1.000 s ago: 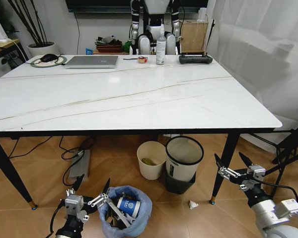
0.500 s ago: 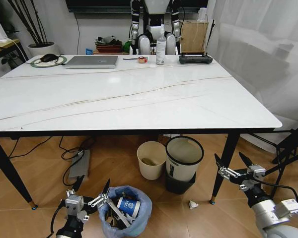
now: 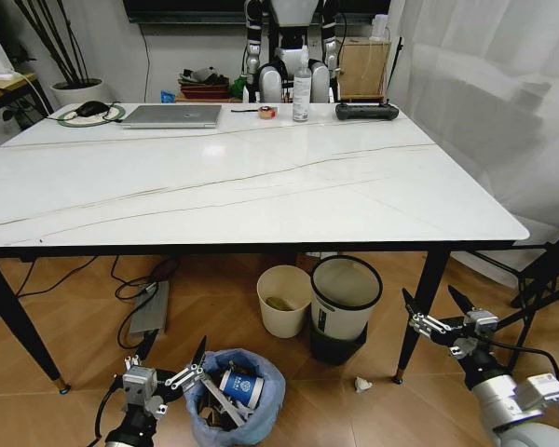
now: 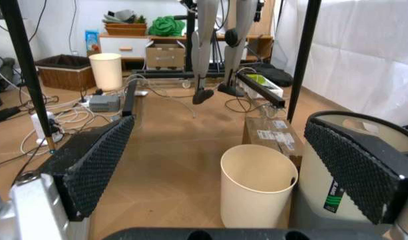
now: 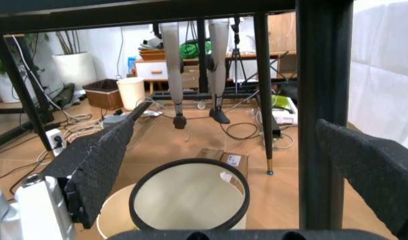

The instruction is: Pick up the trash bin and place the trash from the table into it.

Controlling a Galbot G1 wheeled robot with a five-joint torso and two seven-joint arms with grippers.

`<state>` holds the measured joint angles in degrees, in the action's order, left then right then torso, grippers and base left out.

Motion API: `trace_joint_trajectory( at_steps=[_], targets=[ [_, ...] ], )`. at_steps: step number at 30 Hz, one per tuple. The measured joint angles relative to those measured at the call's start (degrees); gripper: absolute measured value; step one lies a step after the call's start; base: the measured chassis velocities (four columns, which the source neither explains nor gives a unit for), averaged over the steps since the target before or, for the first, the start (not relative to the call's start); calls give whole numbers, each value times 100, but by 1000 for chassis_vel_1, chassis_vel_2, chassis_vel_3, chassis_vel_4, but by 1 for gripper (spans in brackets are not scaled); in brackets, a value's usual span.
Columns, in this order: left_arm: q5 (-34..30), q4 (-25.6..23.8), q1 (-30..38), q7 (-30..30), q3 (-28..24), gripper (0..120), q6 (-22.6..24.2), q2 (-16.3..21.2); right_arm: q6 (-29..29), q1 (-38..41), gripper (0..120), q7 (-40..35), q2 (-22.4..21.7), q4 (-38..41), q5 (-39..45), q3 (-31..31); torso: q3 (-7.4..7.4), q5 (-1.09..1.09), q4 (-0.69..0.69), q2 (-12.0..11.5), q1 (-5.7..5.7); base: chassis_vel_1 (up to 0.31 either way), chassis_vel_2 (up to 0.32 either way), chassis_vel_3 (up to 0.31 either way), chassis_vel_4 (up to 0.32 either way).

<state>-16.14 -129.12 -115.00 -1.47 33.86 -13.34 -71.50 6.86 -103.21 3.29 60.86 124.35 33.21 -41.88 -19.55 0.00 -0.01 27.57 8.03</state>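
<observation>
The bin (image 3: 235,396) sits on the floor near me, beside my left gripper (image 3: 172,365), jaws apart. It looks light, its bag soft and slippery; I'd grip the rim. Right gripper (image 3: 440,307) hangs open.

a grey laptop (image 3: 172,115) lies shut at the far edge, with a black mouse (image 3: 92,108) on a round green-rimmed mat (image 3: 90,115) beside it. further along that edge stand a spray bottle (image 3: 302,86), a small roll of tape (image 3: 267,113) and a long black speaker (image 3: 367,112). on the wooden floor (image 3: 74,326) a cream round bin (image 3: 284,300) stands against a white bin with a black rim (image 3: 345,296). a grey power strip (image 3: 150,307) lies nearby with cables. white curtains (image 3: 494,102) hang on the right.
</observation>
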Motion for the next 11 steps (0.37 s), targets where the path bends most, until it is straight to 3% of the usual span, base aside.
trace_joint_trajectory(
  at_steps=[11],
  targets=[
    [-1,4,-1,0,0,100,0,0,0,0,100,0,0,0,0,0,0,0,0,0,0,0,0,0,0]
  ],
)
